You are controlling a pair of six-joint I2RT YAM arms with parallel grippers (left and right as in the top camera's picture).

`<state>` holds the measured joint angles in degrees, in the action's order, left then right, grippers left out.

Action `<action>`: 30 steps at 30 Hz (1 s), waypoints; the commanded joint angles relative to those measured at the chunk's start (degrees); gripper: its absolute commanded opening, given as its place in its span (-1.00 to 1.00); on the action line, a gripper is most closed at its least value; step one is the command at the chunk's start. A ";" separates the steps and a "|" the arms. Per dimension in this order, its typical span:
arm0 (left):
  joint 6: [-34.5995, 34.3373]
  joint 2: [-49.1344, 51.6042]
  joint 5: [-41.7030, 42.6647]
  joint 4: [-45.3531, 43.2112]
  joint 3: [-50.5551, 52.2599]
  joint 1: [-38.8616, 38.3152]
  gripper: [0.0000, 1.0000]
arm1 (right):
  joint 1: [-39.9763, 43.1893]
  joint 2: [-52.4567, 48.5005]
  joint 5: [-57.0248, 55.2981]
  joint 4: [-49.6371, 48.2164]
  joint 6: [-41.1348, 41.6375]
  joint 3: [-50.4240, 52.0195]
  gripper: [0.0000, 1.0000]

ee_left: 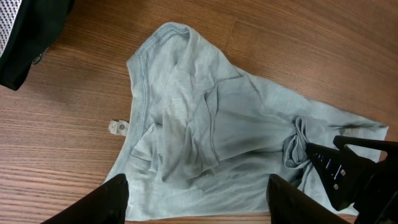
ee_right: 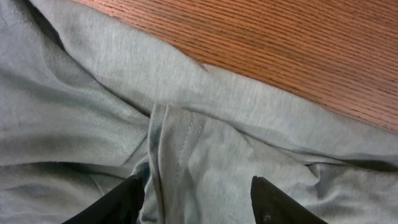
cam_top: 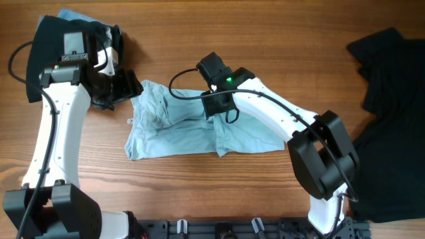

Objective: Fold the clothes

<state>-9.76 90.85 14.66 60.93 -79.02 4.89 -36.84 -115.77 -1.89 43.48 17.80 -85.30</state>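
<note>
Light-blue T-shirt (cam_top: 192,129): it lies crumpled in the middle of the wooden counter (cam_top: 279,40), well apart from all four edges. Its ribbed collar band (ee_left: 142,84) is at the end nearest the left edge. A small pale tag (ee_left: 117,127) rests on the bare wood just beside that band.

Right gripper (ee_right: 196,196): I read its fingers (ee_right: 118,205) as parted. They stand over the middle of the shirt. A stitched hem ridge (ee_right: 177,146) rises in the gap between them. The ridge is narrower than the gap, and I see neither finger pressing on it. From the left wrist camera, a bunched knot of cloth sits right at the fingertips.

Left gripper (ee_left: 198,186): its fingers (ee_left: 106,199) are spread wide with nothing held. From overhead it sits just beside the collar end of the shirt, on the far-left side. The cloth lies ahead of the fingers, and they do not touch it.

Black garment (cam_top: 388,113): it is spread along the right edge and runs out of view.

Second black garment (cam_top: 40,46): it is heaped at the far left corner, partly under the left arm.
</note>
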 commanded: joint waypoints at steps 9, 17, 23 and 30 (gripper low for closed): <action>0.55 0.31 -0.74 1.66 3.43 -0.17 0.86 | 9.88 15.65 4.44 7.72 0.13 -1.49 -0.49; 3.56 1.88 0.11 -7.76 16.48 -0.15 0.89 | 11.96 16.65 10.38 14.67 -0.11 -1.22 -0.56; 6.58 3.23 1.31 -17.97 23.43 -0.15 0.90 | 11.96 16.63 10.93 14.58 -1.36 -1.22 -0.56; 10.86 7.50 5.25 -21.59 23.74 -0.15 0.75 | 11.96 16.63 10.93 14.45 -1.53 -1.20 -0.56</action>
<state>-3.09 95.70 17.28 40.45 -55.59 4.89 -24.75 -99.04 7.94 58.04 17.45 -86.39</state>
